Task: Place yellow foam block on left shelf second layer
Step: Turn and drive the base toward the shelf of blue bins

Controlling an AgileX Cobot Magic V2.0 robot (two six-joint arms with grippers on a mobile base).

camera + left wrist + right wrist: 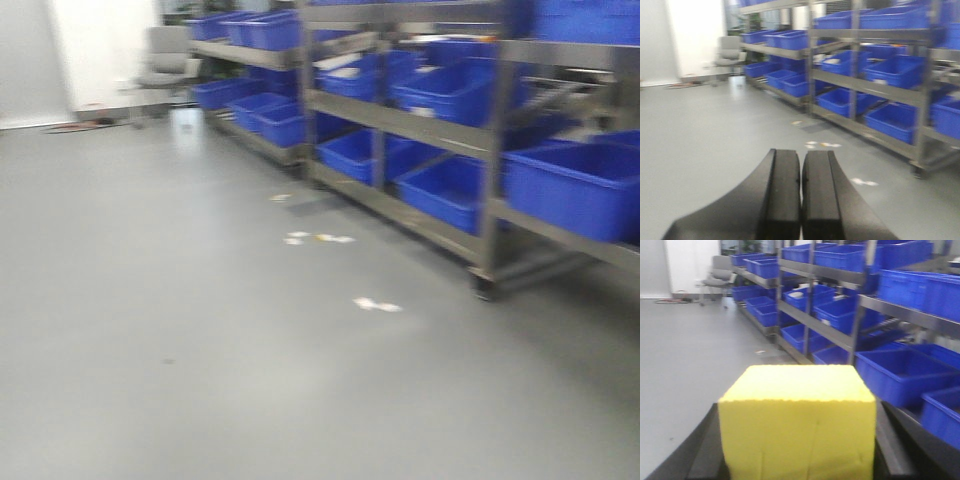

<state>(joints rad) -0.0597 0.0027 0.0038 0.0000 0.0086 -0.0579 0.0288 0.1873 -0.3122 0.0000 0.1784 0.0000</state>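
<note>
The yellow foam block [797,425] fills the lower middle of the right wrist view. My right gripper [797,412] is shut on it, with a black finger [702,450] on each side. My left gripper [801,155] is shut with nothing between its pads and hangs over the grey floor. Neither gripper shows in the front view. Two metal shelf racks run along the right of the front view, the nearer one [487,150] and one further left [262,140]. Both hold blue bins [575,185] on every layer. I cannot tell which layer is meant.
White paper scraps [376,304] lie on the grey floor in front of the racks, with more scraps [318,238] further back. A grey chair [165,60] stands by the far wall. The frames are motion-blurred.
</note>
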